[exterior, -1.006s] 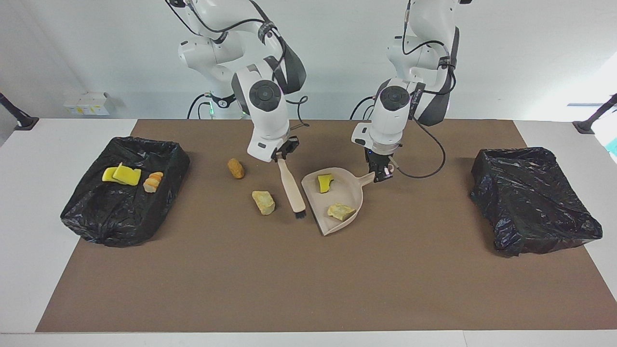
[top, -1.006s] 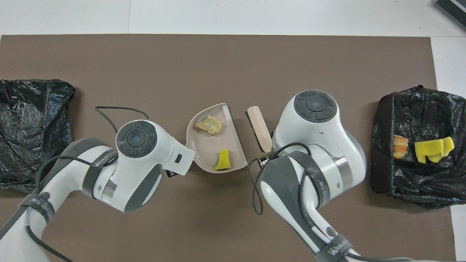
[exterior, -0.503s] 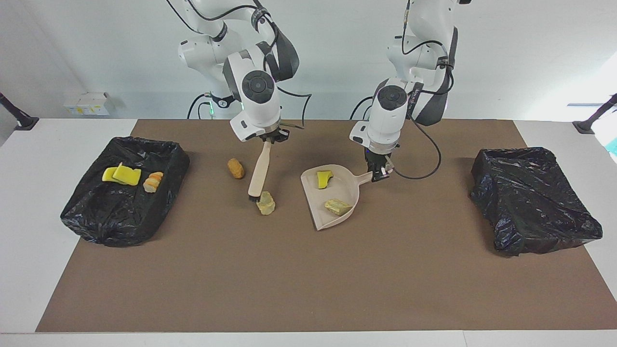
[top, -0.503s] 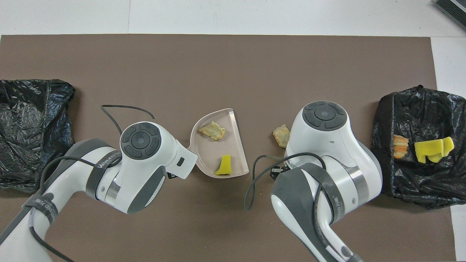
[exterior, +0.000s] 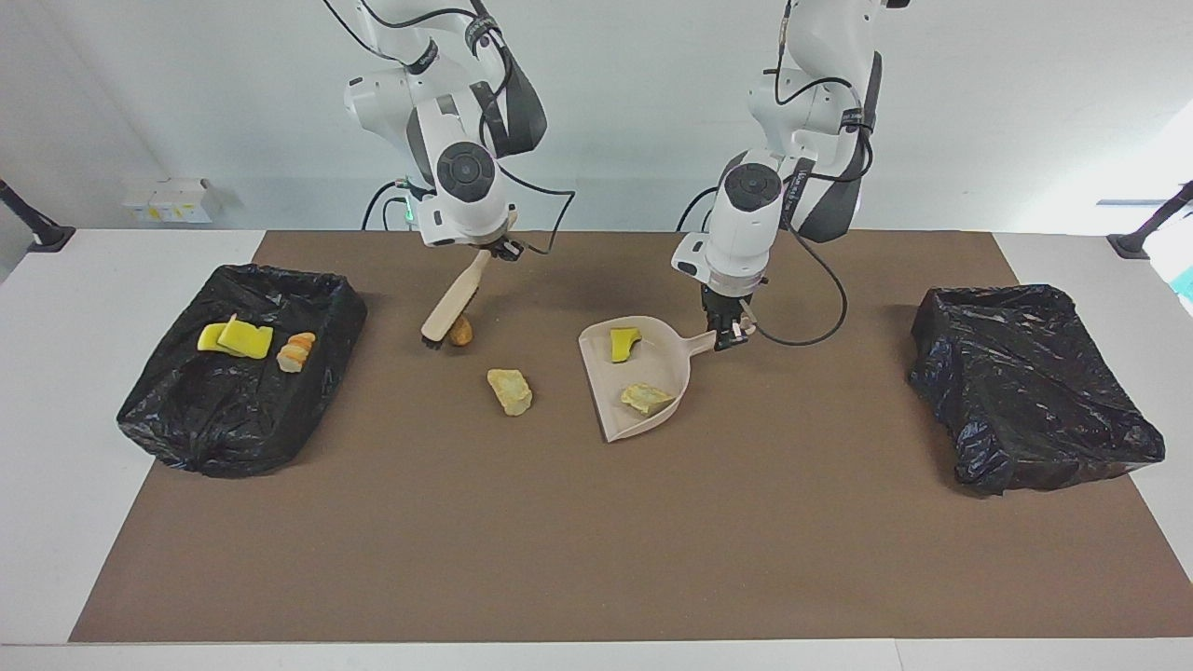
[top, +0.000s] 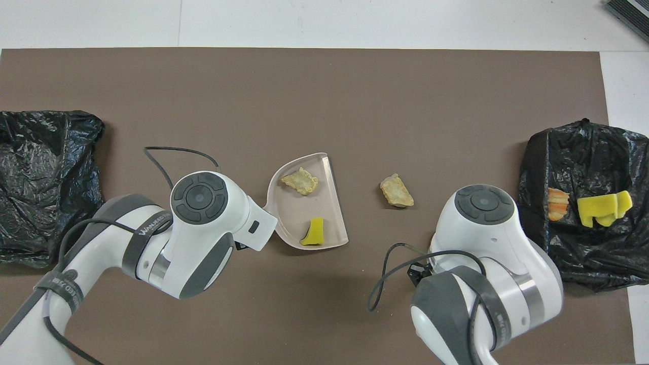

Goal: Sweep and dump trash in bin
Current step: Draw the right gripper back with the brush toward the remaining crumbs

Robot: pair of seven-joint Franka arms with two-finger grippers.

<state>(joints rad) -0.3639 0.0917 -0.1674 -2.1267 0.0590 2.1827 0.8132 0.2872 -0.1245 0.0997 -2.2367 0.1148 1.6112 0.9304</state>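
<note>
My right gripper (exterior: 497,249) is shut on the handle of a pale wooden brush (exterior: 452,300). The brush slants down, and its bristles sit right beside the brown nugget (exterior: 459,330) of trash. A tan chunk (exterior: 510,390) (top: 397,190) lies loose on the mat between the nugget and the dustpan. My left gripper (exterior: 728,333) is shut on the handle of the beige dustpan (exterior: 657,366) (top: 291,215). The pan holds a yellow-green sponge piece (exterior: 624,343) (top: 312,233) and a tan chunk (exterior: 647,398) (top: 300,181). In the overhead view, both grippers and the brush are hidden under the arms.
A black-lined bin (exterior: 214,429) (top: 568,253) at the right arm's end holds yellow sponge pieces (exterior: 237,337) and an orange-tan scrap (exterior: 296,352). A second black-lined bin (exterior: 1030,391) (top: 45,182) stands at the left arm's end. Everything rests on a brown mat (exterior: 596,540).
My right gripper swung the brush from the dustpan's mouth, past the loose tan chunk, to the brown nugget. The dustpan turned slightly in my left gripper.
</note>
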